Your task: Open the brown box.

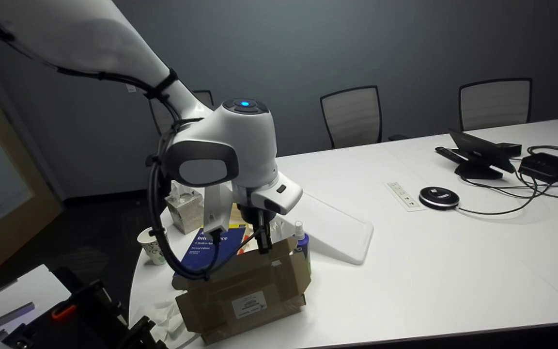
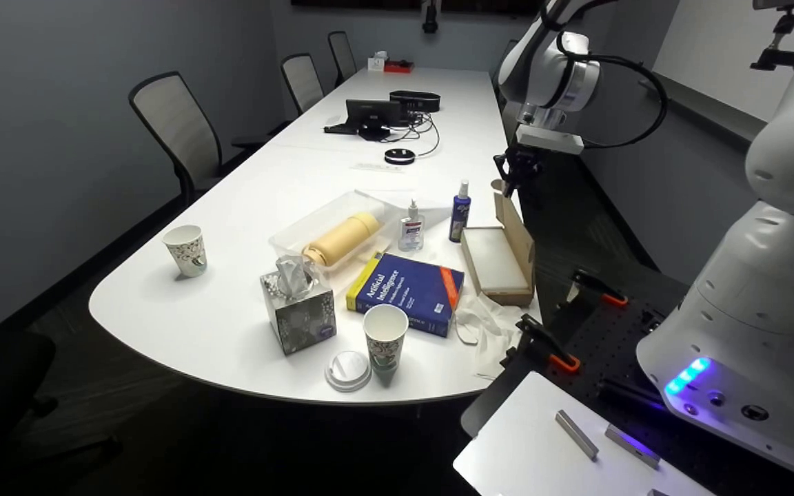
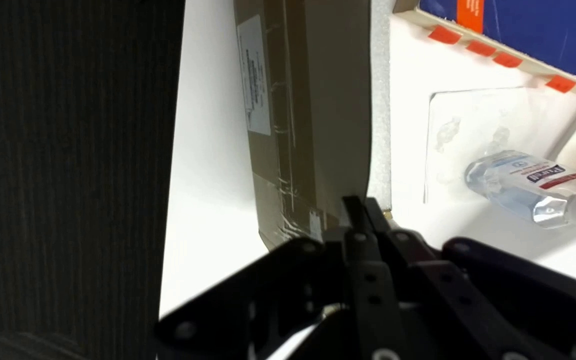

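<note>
The brown box (image 2: 500,298) sits at the table's edge beside the robot base, its lid raised on the robot's side. A pale flat insert (image 2: 495,258) fills it and shows as a strip in the wrist view (image 3: 380,100). The lid's outer face, with a white label (image 1: 249,304), is seen in an exterior view and the wrist view (image 3: 338,100). My gripper (image 3: 365,200) is nearly closed, with the lid's upper edge between its fingertips near one corner. The gripper (image 1: 263,245) stands above the lid in both exterior views (image 2: 509,186).
A blue spray bottle (image 2: 460,213) stands close to the box. A blue book (image 2: 407,293), crumpled tissue (image 2: 490,327), sanitizer bottle (image 2: 411,231), clear plastic bin (image 2: 300,231) with a yellow bottle (image 2: 342,238), tissue box (image 2: 300,317) and paper cups (image 2: 384,337) are on the table.
</note>
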